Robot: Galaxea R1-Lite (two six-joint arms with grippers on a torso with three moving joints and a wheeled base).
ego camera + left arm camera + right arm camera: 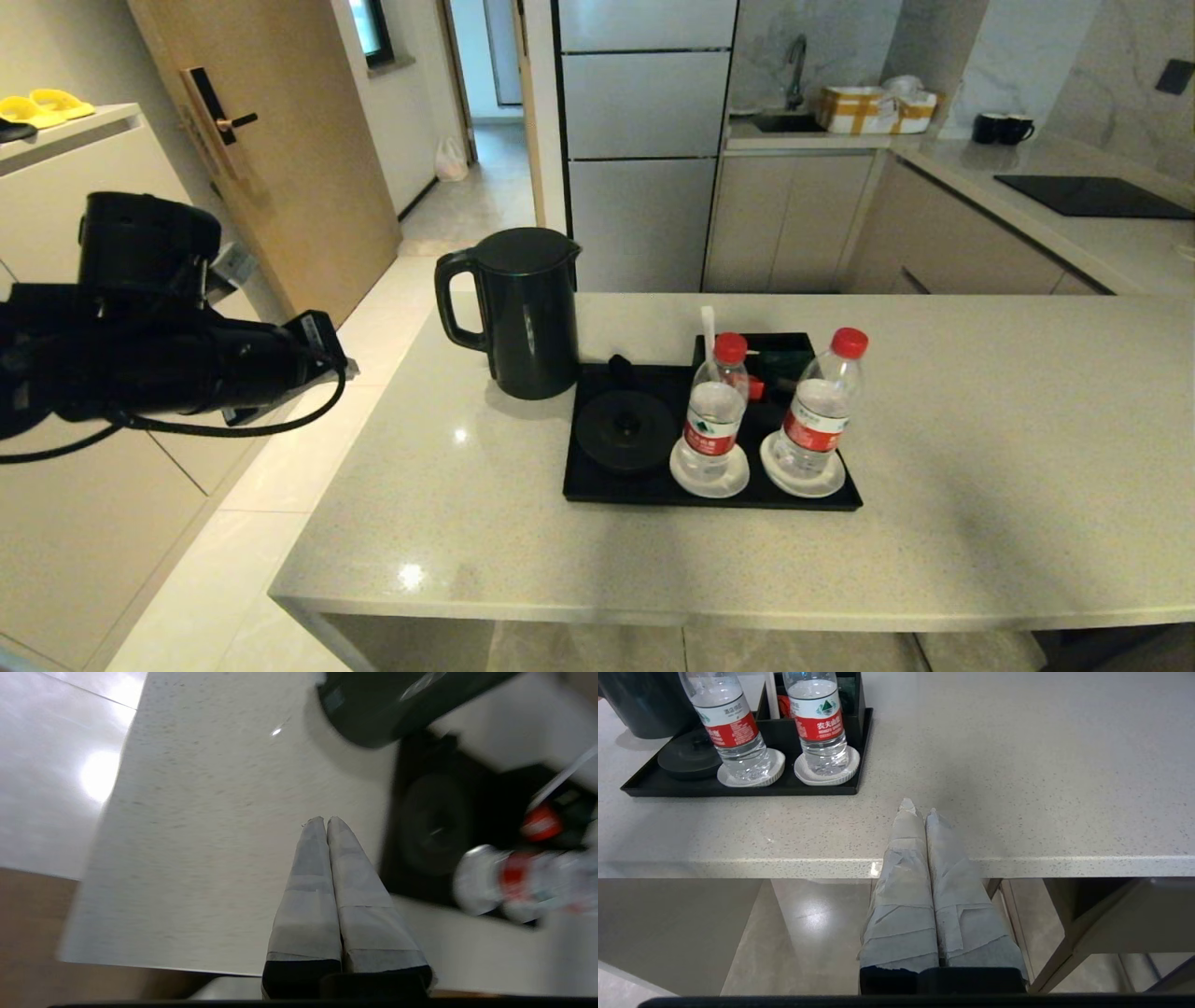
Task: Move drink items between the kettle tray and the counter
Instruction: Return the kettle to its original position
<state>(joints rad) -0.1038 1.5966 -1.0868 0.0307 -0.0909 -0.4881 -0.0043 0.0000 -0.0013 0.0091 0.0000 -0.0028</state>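
Note:
The tall black kettle [523,313] stands on the beige counter [980,448], just left of the black kettle tray [597,487] and off its round base [625,431]. Two clear water bottles with red caps [714,411] [822,406] stand upright on the tray's white saucers. My left arm [168,355] hangs beyond the counter's left end. Its gripper [326,820] is shut and empty, pointing over the bare counter short of the kettle [387,709]. My right gripper [919,807] is shut and empty at the counter's front edge, right of the tray [738,788].
A sachet compartment [784,359] sits at the tray's rear. Behind is a farther counter with a black hob [1092,196], two black mugs [1004,128] and a taped box [873,109]. A wooden door [271,140] and a low cabinet lie to the left.

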